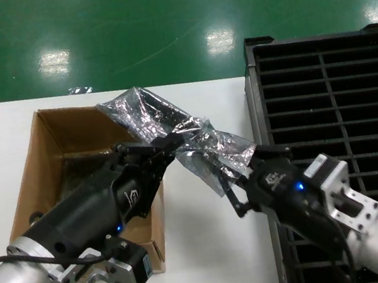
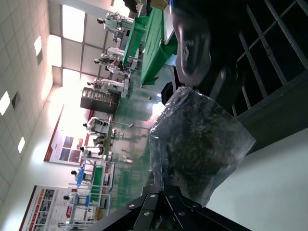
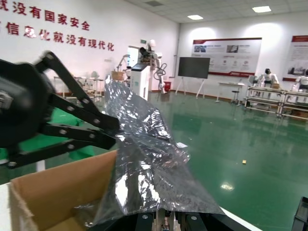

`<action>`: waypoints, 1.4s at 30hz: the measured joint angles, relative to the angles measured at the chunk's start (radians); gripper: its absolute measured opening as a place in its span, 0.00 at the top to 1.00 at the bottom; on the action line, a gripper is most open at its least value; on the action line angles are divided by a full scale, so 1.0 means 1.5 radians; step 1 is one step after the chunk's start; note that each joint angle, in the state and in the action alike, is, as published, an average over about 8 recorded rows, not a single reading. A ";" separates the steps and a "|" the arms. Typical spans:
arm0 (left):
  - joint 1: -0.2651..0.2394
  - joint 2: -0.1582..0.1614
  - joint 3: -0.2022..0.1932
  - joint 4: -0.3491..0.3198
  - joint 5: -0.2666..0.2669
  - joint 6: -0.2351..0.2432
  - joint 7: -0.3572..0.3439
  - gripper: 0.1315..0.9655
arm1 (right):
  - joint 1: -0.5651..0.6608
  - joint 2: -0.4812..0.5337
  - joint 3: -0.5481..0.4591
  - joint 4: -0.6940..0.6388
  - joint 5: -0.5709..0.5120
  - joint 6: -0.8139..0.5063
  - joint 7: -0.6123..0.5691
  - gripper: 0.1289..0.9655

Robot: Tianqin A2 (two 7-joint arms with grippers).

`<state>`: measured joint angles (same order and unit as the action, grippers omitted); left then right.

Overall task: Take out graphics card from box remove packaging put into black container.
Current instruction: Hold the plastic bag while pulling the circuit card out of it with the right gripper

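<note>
White table [image 1: 213,252], green shop floor beyond. Box [image 1: 43,163] on the left, black container [image 1: 331,92] on the right. Crinkly packaging [image 1: 166,134] hangs in the air between them w/ a dark card shape inside. Left gripper [image 1: 171,144] pinches its middle, right gripper [image 1: 233,177] reaches into the lower end and grips the card.

Centre frame, a translucent grey-blue crinkly plastic bag [image 1: 173,133] glints silver beside a plain brown corrugated cardboard box [image 1: 41,153] at left, a ribbed black plastic tray [image 1: 331,92] at right, on a white bench [image 1: 206,253].
</note>
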<state>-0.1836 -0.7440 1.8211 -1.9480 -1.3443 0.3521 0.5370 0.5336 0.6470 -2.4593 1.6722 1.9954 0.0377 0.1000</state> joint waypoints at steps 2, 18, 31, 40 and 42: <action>0.000 0.000 0.000 0.000 0.000 0.000 0.000 0.99 | 0.003 0.027 -0.017 0.024 0.014 0.010 -0.004 0.93; 0.000 0.000 0.000 0.000 0.000 0.000 0.000 0.99 | 0.031 0.204 -0.144 0.173 0.148 0.081 -0.092 0.93; 0.000 0.000 0.000 0.000 0.000 0.000 0.000 0.99 | -0.113 0.305 0.001 0.251 0.127 0.073 -0.087 0.93; 0.000 0.000 0.000 0.000 0.000 0.000 0.000 0.99 | -0.364 0.384 0.261 0.258 -0.097 0.056 0.131 0.93; 0.000 0.000 0.000 0.000 0.000 0.000 0.000 0.99 | -0.422 0.416 0.302 0.258 -0.146 0.081 0.190 0.93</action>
<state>-0.1836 -0.7440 1.8211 -1.9480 -1.3443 0.3520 0.5370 -0.0991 1.2707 -2.0058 2.0591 1.7764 0.1589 0.3844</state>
